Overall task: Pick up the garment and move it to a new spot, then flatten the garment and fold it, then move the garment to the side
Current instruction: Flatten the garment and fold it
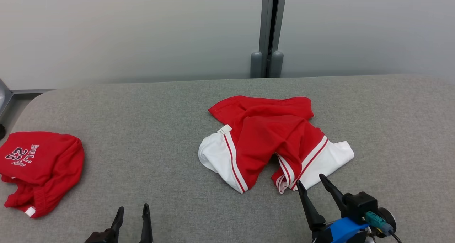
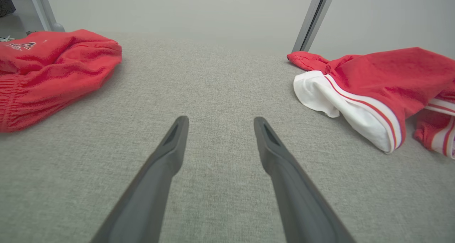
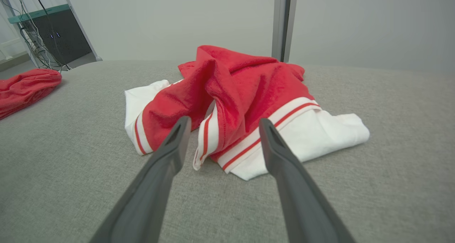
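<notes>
the garment [image 1: 270, 140] lies crumpled near the middle of the grey table [image 1: 160, 111], its red body bunched over two white striped panels. it is not yet flattened or folded. the right gripper [image 1: 310, 179] hovers just beside the garment's near edge, jaws spread wide and empty, fingers aimed at the striped hem. judgement: this placement lines the gripper up for the first pick. in the right wrist view the hem sits between the two fingers, just beyond their tips, and no contact is evident. the left gripper [image 1: 133, 206] sits low at the near side, jaws likewise released and empty, well apart from the garment, which lies to its right. a red bundle [image 1: 39, 164] lies at the far left.
</notes>
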